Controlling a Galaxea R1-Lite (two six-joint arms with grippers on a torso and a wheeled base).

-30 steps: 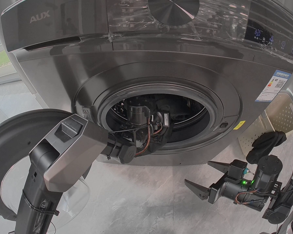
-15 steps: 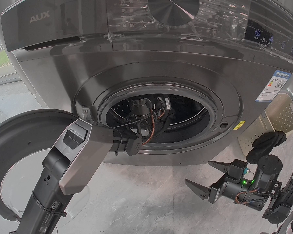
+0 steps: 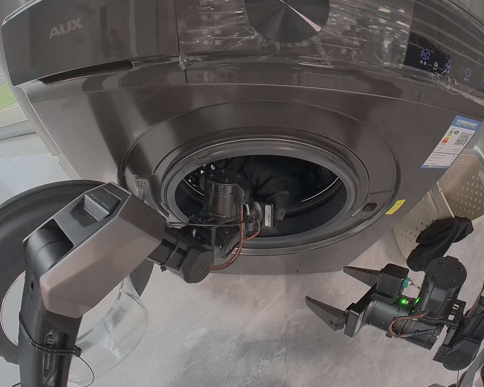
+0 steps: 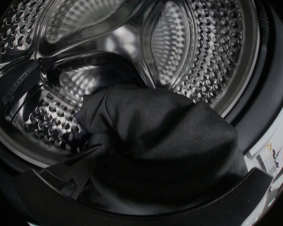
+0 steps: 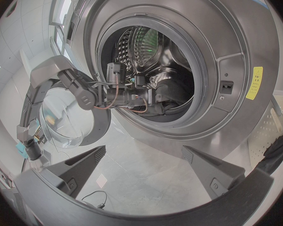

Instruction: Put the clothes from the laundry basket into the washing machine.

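Note:
The washing machine (image 3: 145,114) stands with its round opening facing me. My left gripper (image 3: 269,210) is inside the drum (image 4: 191,41), open, and a black garment (image 4: 160,142) lies bunched between and over its fingers (image 4: 85,164) on the drum's lower side. The same garment (image 3: 277,178) is a dark heap behind the left wrist. My right gripper (image 3: 328,286) hangs open and empty above the floor, right of the opening, in front of the laundry basket (image 3: 468,189). Another black garment (image 3: 438,240) hangs over that basket's near edge.
The machine's door (image 3: 16,243) is swung open to the left, beside the left arm. The grey tiled floor (image 3: 242,329) stretches in front of the machine. From the right wrist, the basket (image 5: 267,132) and its black garment (image 5: 278,151) sit at the far side.
My left arm pushed deeper into the drum, then drew back toward the opening. The black garment now lies in the drum ahead of the wrist. The right arm has not moved.

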